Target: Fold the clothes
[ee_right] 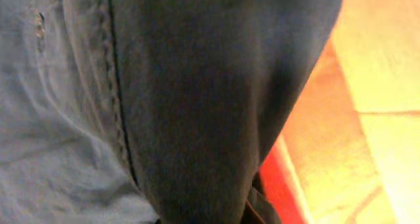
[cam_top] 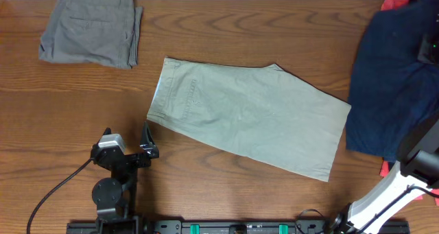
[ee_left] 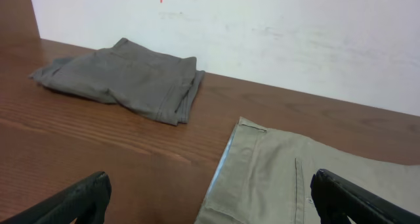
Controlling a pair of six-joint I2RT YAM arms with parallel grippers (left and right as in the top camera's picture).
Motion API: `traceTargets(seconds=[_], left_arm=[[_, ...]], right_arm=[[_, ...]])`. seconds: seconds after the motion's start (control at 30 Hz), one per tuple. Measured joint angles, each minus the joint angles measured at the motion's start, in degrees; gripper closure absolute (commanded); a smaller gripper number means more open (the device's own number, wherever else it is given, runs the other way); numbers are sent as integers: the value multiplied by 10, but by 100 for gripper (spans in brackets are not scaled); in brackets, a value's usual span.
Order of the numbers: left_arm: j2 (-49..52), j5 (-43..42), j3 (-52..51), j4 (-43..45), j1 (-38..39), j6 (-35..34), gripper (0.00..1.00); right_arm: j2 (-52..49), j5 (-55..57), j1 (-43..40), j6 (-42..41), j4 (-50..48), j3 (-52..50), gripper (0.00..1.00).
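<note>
The left pincer [ee_left: 207, 196] is spread wide, just short of the waistband of the smooth khaki shorts [cam_top: 254, 117], laid flat on the wood-grain table [cam_top: 82, 110]. Farther left, a folded grey pair [ee_left: 125, 79] is seen. The right pincer, pressed together, is hidden against navy cloth [cam_top: 391, 83]; a stitched seam [ee_right: 115, 86] is shown only by its wrist view.

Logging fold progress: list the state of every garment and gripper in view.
khaki shorts: folded leg over leg, flat, mid-table
grey shorts: folded, far left corner
navy garment: unfolded heap, right edge
red piece: mostly hidden under navy garment
left gripper: open, empty
right gripper: shut, fingers not visible
</note>
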State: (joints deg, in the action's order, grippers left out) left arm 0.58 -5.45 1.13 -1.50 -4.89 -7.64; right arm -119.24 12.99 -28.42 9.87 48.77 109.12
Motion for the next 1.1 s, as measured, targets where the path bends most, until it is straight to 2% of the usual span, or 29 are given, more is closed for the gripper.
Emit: traceTargets(seconds=[0.17,0.2,0.23,0.27,0.3,0.37,0.53,0.67,0.73,0.8,0.87,0.9,1.1], left_arm=[[0,0,0,0,0,0,2],[0,0,0,0,0,0,2],[0,0,0,0,0,0,2],[0,0,0,0,0,0,2],[0,0,0,0,0,0,2],[0,0,0,0,0,0,2],[0,0,0,0,0,0,2],[0,0,0,0,0,0,2],[0,0,0,0,0,0,2],[0,0,0,0,0,0,2],[0,0,0,0,0,0,2],[0,0,0,0,0,0,2],[0,0,0,0,0,0,2]], right_arm=[[-2,21,-18,-3,0,0,97],[-2,22,-21,-3,0,0,89],[-2,23,-22,-4,0,0,76],[-2,23,-24,-3,0,0,58],[-2,24,-25,-2,-1,0,50],[-2,24,-28,-2,0,0,42],[-2,45,-39,-31,8,0,39],[-1,43,-38,-83,24,0,25],[3,25,-37,-105,30,0,16],[13,-4,-33,-123,40,0,12],[31,-50,-25,-139,54,0,3],[45,-81,-20,-143,71,0,1],[115,-238,21,-159,212,5,1]])
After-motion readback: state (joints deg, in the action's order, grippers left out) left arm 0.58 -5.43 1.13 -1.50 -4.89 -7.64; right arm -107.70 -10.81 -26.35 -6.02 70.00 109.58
